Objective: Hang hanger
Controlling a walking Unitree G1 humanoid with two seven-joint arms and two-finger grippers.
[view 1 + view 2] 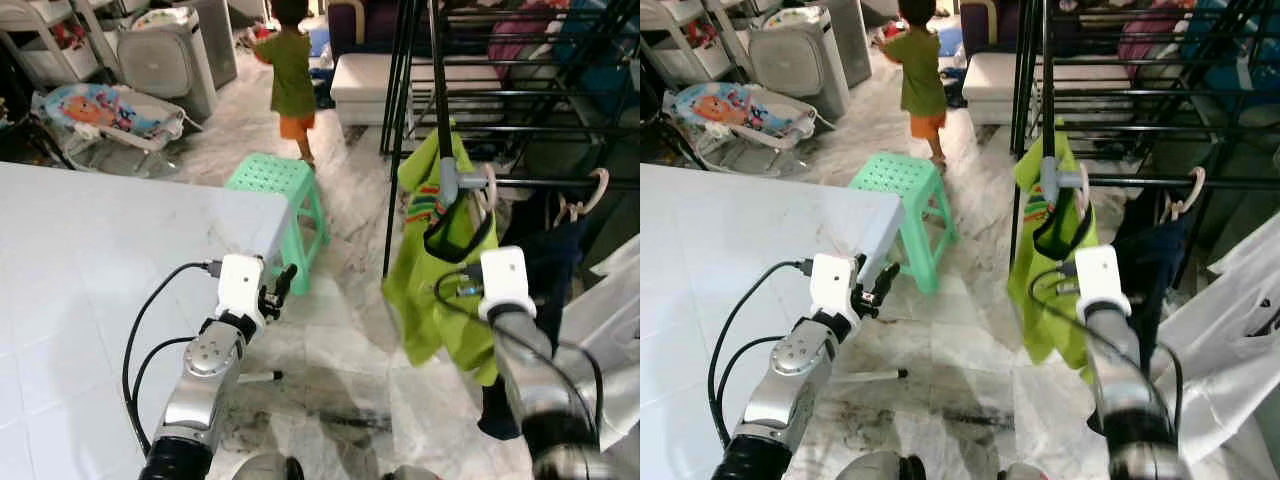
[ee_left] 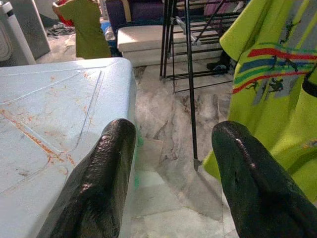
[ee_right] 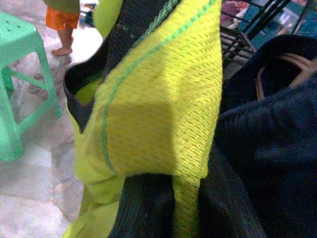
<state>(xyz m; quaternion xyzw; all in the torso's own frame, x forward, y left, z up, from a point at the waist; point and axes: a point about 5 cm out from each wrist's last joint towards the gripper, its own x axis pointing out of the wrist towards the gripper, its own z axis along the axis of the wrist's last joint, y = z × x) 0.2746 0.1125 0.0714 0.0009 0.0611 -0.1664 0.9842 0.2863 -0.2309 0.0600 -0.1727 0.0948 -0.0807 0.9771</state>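
The right gripper (image 1: 470, 275) was up at the black metal drying rack (image 1: 520, 100), pressed into the lime-green mesh shirt with dark trim (image 1: 430, 290), and whether its fingers were wide or clamped on cloth could not be told, since fabric hid them. The shirt sat on a pale plastic hanger (image 1: 487, 190) whose hook was at the rack's horizontal rail (image 1: 560, 183), beside a second pale hanger (image 1: 590, 195) carrying a dark navy garment (image 1: 550, 260). The hanger's long axis appeared to run roughly across the rail, hook upward, the shirt draping straight down toward the marble floor (image 1: 340, 340). To finish this well, the hook probably needed seating fully over the rail before any release, then a slow withdrawal so the mesh did not snag. The left gripper (image 1: 275, 290) hovered beside the white bench (image 1: 100, 260), fingers (image 2: 99, 188) spread wide and holding nothing. A person in a green top (image 1: 290, 70) stood beyond the mint-green plastic stool (image 1: 280, 180).
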